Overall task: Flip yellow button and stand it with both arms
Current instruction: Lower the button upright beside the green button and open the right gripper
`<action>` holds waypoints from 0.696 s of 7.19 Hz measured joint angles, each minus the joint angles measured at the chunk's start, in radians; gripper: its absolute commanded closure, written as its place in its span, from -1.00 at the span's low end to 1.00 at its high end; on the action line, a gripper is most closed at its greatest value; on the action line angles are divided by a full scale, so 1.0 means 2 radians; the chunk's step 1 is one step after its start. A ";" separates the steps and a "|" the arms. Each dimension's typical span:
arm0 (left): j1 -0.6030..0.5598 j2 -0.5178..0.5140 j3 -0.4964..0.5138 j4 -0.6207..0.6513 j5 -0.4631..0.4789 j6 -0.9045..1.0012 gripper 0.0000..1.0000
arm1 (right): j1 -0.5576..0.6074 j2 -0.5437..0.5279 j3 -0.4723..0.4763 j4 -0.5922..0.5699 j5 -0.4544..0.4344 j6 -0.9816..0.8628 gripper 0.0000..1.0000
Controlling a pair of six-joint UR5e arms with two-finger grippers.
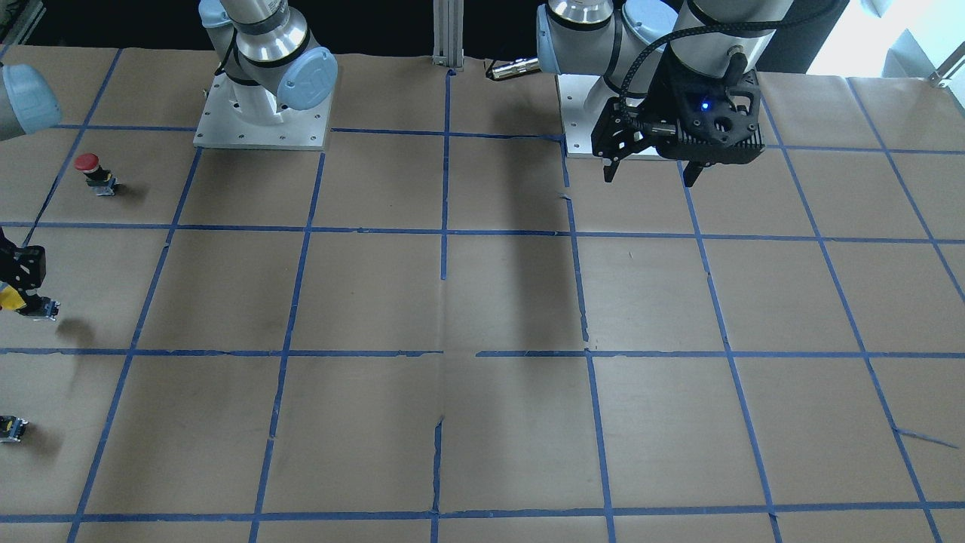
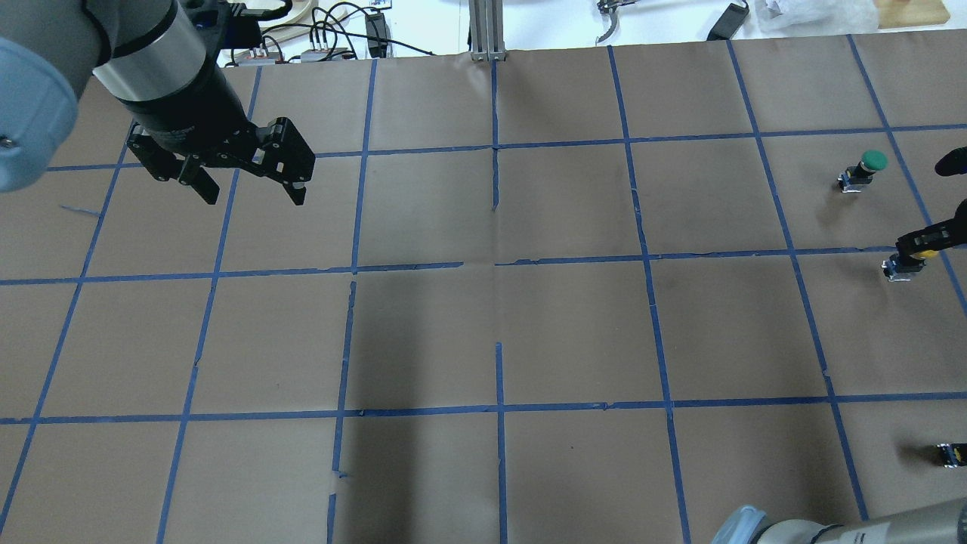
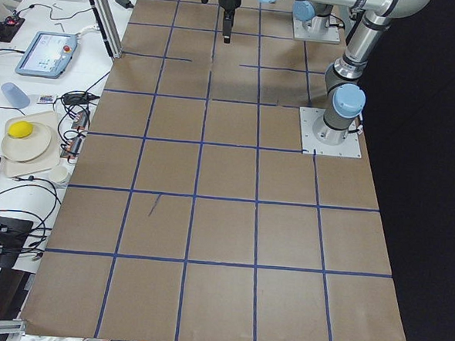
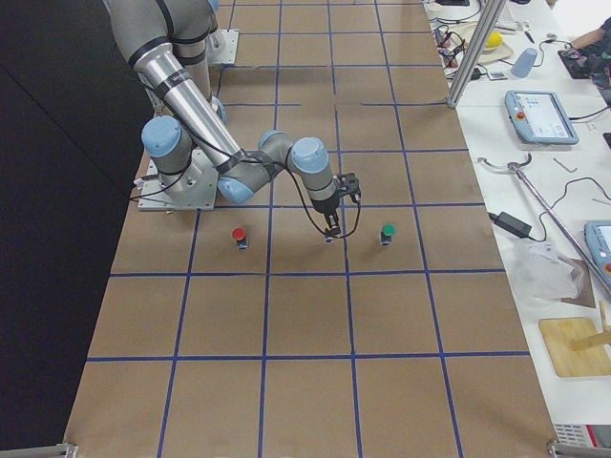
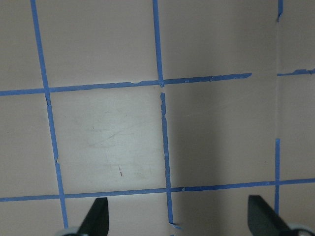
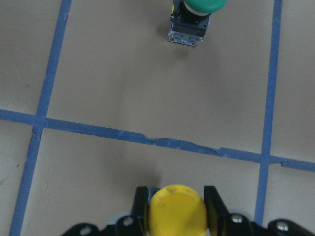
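Right gripper (image 6: 177, 197) pinching button (image 6: 176, 216) by cap toward table's (image 2: 574, 325) right edge; light, rigid, probably slippery; body suiting wide-open left gripper (image 2: 253, 193).

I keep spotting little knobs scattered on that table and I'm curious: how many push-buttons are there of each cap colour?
Red push-button: 1
Yellow push-button: 1
Green push-button: 1
Total: 3
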 measured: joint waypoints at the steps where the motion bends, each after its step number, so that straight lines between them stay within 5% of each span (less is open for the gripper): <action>1: 0.001 0.000 0.000 0.001 0.000 0.001 -1.00 | -0.001 0.000 0.007 -0.001 0.000 0.000 0.84; 3: 0.001 0.000 0.000 0.002 0.001 0.002 -1.00 | -0.002 -0.008 0.022 -0.001 0.001 0.001 0.71; 5: 0.002 0.000 0.001 0.003 0.001 0.002 -1.00 | -0.003 -0.012 0.025 0.003 -0.001 0.001 -0.65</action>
